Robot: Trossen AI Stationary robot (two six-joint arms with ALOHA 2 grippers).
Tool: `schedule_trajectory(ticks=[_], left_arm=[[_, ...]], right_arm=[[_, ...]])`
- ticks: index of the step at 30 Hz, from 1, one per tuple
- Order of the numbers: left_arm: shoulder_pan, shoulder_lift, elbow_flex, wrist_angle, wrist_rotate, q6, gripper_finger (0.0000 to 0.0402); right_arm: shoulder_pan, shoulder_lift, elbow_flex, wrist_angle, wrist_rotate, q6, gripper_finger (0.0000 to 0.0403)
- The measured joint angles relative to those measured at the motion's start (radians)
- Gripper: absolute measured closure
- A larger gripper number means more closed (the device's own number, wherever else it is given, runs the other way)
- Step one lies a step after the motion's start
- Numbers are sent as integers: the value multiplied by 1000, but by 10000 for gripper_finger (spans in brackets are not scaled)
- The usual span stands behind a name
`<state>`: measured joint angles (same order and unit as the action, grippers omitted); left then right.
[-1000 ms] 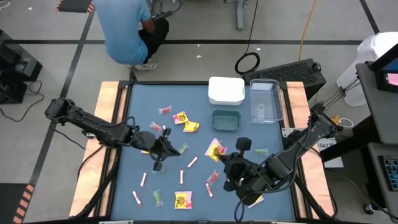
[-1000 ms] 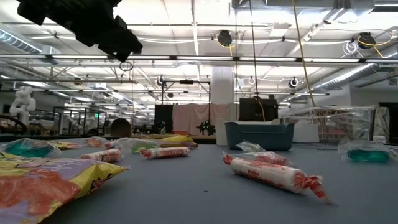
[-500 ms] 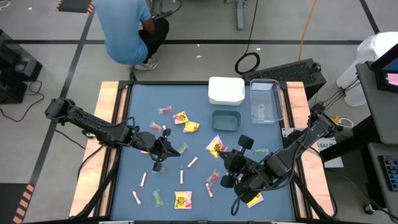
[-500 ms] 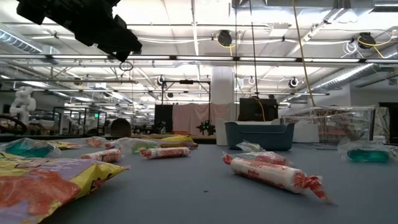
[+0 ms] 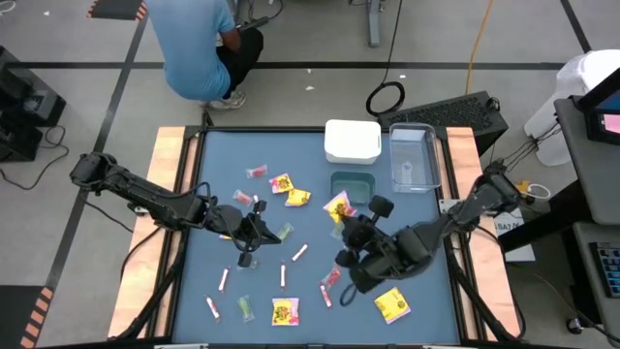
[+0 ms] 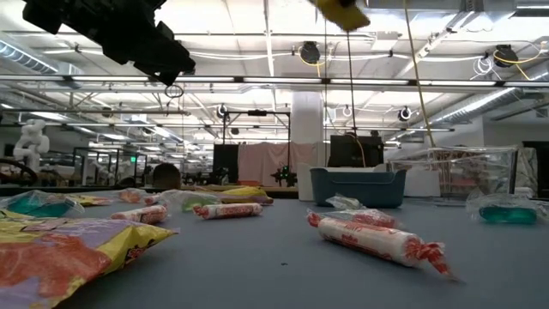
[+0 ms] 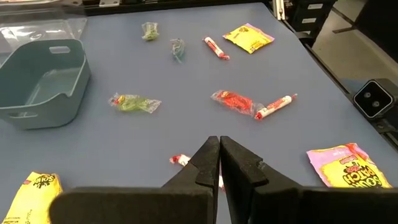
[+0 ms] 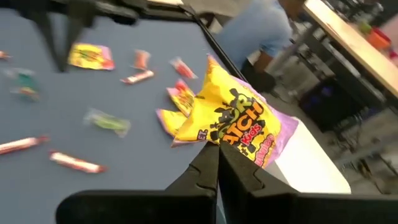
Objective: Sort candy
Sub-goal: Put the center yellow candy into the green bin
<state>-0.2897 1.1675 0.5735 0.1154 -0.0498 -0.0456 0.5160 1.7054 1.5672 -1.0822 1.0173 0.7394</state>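
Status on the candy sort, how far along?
Early. Done: nothing visibly sorted; the teal bin looks empty. In hand: the right gripper is shut on a yellow packet, lifted near that bin. The left gripper hovers shut, empty. Left: sticks, packets and wrapped pieces lie scattered on the table.

Right hand (image 5: pixel 341 215) pinched closed mid-table, left hand (image 5: pixel 260 231) closed, hovering

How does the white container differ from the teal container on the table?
The white container is larger and stands at the far edge of the table; the teal container is smaller and sits nearer the middle. The white container shows a flat closed surface from above; the teal container shows an open hollow with nothing visible inside. Both are rectangular with rounded corners.
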Motion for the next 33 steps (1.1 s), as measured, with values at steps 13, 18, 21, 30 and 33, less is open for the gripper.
schedule_trajectory(ticks=[13, 18, 21, 30, 33], left_arm=[[-1, 0, 0, -3, 0, 27, 381], [-1, 0, 0, -5, 0, 27, 381], [-1, 0, 0, -5, 0, 27, 381], [-1, 0, 0, -6, 0, 27, 381], [-1, 0, 0, -12, 0, 26, 381]], right_arm=[[-257, 0, -179, 60, -186, 28, 403], [-342, 0, -266, 139, -282, 0, 403], [-387, 0, -317, 182, -314, -11, 403], [-476, 0, -437, 359, -382, -94, 403], [-490, 0, -468, 409, -396, -104, 403]])
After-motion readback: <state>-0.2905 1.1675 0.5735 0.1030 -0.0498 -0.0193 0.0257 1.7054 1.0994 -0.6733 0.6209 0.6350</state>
